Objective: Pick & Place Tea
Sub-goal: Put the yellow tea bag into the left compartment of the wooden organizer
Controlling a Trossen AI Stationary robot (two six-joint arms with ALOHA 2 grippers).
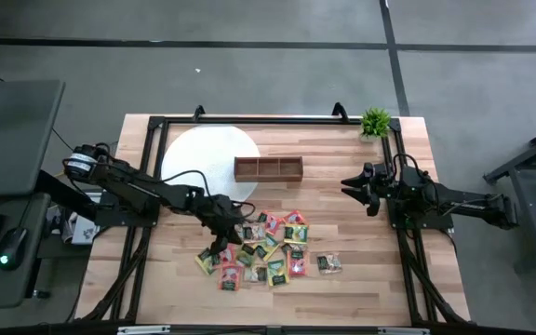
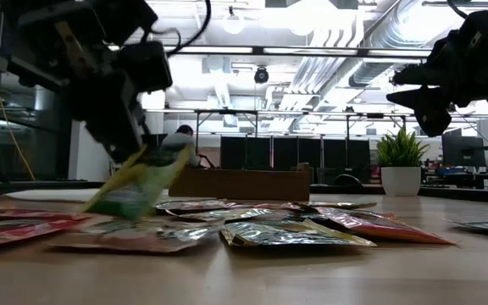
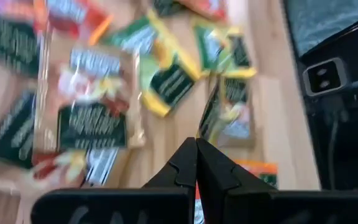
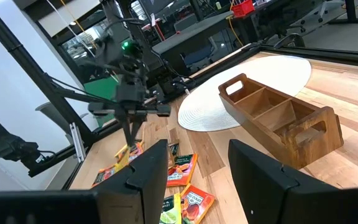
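1. One yellow-green tea packet (image 2: 138, 182) is being held, tilted, by the clamped left gripper (image 1: 220, 247) above the tea pile (image 1: 273, 251) near the bench's front edge.
2. Right gripper (image 1: 354, 186) is being held open, empty, near the right edge.

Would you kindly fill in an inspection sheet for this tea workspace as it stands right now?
Surface: wooden table with a round white mat at the back left.
Job's things: tea packets scattered near the front centre; wooden tray has three compartments, and the right wrist view shows them empty.
Clutter: small potted plant at the back right corner.
End effectors: left end effector shut on a yellow-green packet, lifted at a tilt; right end effector open, holding nothing, right of the tray.
Cables: black cable looping over the mat.
Surroundings: a person seated far behind; desks and monitors.
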